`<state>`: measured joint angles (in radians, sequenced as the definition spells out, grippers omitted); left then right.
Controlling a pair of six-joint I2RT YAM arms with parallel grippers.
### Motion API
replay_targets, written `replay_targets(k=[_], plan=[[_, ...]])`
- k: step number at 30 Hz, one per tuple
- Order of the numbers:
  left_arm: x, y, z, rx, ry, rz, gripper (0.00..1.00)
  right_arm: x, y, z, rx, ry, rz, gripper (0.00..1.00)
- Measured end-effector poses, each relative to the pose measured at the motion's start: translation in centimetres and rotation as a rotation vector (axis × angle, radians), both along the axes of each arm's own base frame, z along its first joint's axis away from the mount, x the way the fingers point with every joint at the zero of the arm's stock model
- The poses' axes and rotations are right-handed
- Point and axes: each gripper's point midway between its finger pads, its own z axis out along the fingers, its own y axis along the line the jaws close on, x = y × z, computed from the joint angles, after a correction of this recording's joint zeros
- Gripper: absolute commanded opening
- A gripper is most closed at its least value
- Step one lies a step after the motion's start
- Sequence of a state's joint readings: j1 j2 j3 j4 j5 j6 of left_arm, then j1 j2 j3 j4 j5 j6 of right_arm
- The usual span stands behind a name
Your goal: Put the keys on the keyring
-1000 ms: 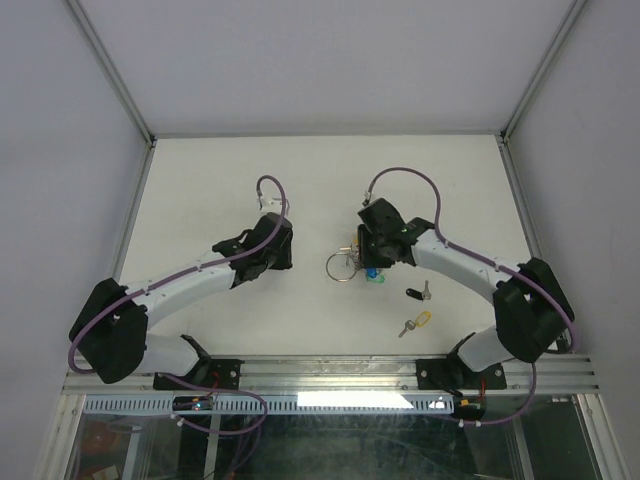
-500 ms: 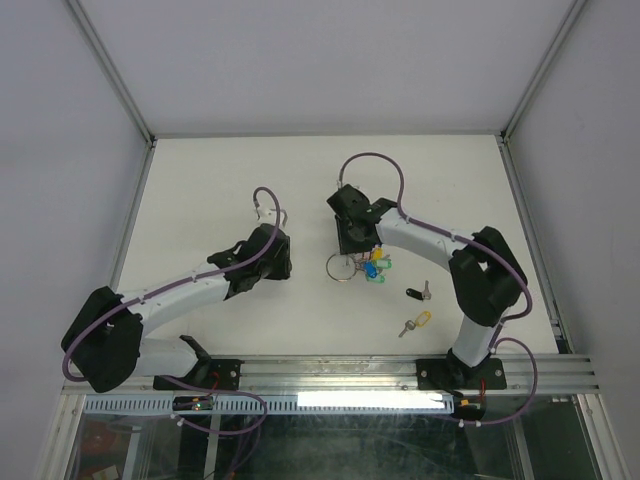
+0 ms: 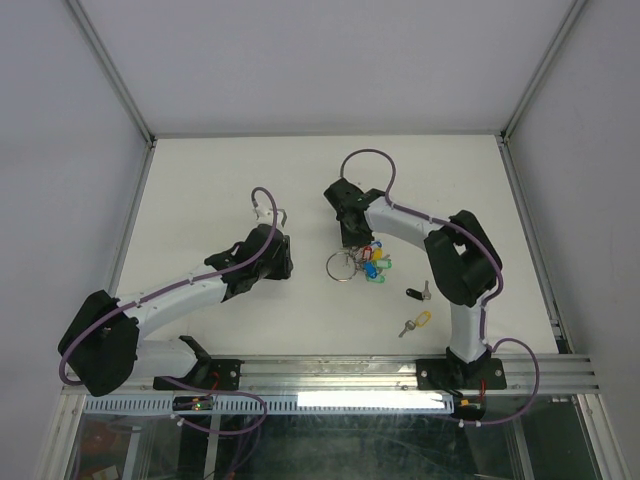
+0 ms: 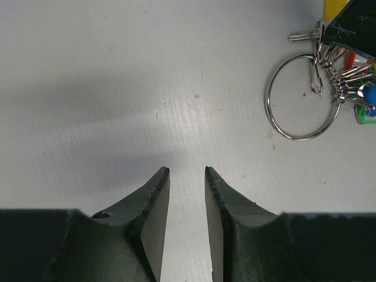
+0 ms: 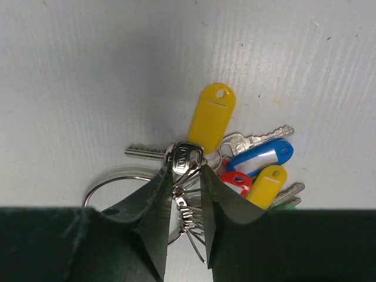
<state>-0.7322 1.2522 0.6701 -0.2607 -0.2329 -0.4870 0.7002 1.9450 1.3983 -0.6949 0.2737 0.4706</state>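
View of my right gripper (image 5: 187, 168): both fingertips are still apart around the head of a silver key (image 5: 188, 155), not yet closed on it. The keyring (image 5: 103, 185) curves away to the left of the fingers. The tagged keys (image 5: 261, 157) fan out just to the right and ahead: a long yellow tag (image 5: 211, 117) straight ahead, then blue, red, a second yellow and a green edge. My left gripper (image 4: 187, 174) hovers over the bare table (image 3: 200, 180), its fingers a narrow gap apart and grasping nothing. From there the keyring lies well ahead and to the right, untouched.

Hazards, as I judge them:
- The hold would be shallow and on thin, smooth metal. Any twist may then pivot the silver key between the pads or flick it out.
- Nothing braces the keyring. A pull from the right gripper would likely drag the whole bunch across the table and not move one key along the wire.
- The fanned tags crowd the fingers, so a small shift could snag a neighbour.
- A black key (image 3: 416, 293) and a yellow-tagged key (image 3: 414, 323) lie loose, well apart from the bunch on the side towards my right base, and are not yet on the keyring.
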Motion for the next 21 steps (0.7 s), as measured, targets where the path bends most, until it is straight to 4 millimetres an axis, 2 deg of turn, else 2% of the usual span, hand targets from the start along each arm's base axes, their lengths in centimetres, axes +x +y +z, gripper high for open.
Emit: replay_targets(k=[6,21], plan=[[0.0,0.0,0.0,0.0,0.0,-0.001,0.29,0.3,-0.3,-0.2,0.003,0.006,-0.011,0.26],[0.0,0.0,0.0,-0.001,0.001,-0.002,0.29,0.6,0.7,-0.1,0.051,-0.002,0.001,0.26]])
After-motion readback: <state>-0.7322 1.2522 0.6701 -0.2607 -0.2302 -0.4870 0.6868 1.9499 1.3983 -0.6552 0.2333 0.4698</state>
